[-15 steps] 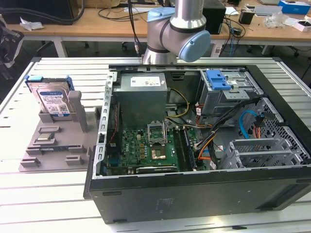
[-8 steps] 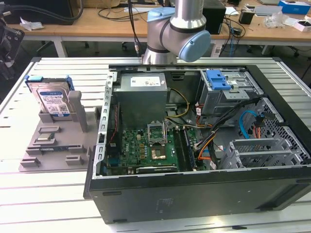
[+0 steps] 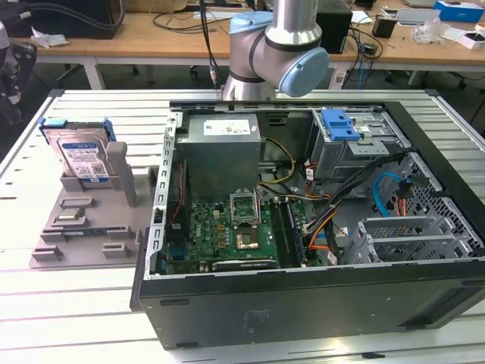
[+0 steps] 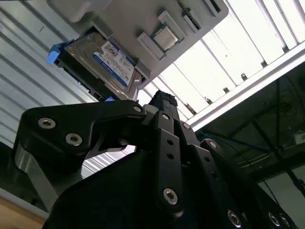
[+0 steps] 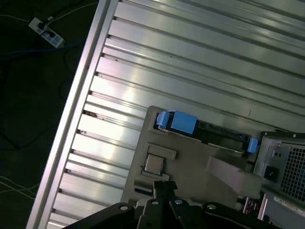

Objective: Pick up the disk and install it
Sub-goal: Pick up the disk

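Disk (image 3: 79, 155) stands on edge in a slotted grey fixture (image 3: 76, 227) on the worktop (image 3: 45, 303), at nine o'clock from the open computer case (image 3: 303, 303), leaving its blue rail exposed for grasping. The tool (image 4: 162, 101) hangs apart from it with nothing in its grasp; it is shut.

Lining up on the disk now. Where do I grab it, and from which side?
Probably best to take the disk by its free upper edge, pinched across the two flat faces, coming straight down from above. It stands on edge in the grey holder, so its lower part is seated, and a grey post blocks the exterior view's right side.
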You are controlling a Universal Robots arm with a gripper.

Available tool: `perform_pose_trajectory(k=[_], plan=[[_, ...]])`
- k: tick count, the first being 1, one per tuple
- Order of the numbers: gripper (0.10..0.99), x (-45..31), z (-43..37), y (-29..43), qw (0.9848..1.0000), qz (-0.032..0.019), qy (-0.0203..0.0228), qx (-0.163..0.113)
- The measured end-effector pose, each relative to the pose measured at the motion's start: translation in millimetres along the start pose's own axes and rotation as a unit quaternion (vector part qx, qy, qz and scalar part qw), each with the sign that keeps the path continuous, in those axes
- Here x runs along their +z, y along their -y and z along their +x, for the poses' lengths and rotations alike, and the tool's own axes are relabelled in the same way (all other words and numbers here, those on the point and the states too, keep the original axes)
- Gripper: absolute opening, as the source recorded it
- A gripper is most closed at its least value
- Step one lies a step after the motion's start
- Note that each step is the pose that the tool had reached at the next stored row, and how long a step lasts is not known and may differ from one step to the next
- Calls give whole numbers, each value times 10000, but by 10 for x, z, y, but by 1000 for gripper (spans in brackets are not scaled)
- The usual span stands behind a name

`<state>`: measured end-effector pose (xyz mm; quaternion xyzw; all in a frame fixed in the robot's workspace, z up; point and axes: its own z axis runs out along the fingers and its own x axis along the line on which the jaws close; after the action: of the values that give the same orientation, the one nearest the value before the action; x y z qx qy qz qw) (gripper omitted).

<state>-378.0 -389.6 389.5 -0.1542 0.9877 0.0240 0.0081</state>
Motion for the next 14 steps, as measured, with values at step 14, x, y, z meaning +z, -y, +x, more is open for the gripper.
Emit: perform_pose_trajectory(k=[14], plan=[[106,0,0,0,9948,-24,-46,-1018]])
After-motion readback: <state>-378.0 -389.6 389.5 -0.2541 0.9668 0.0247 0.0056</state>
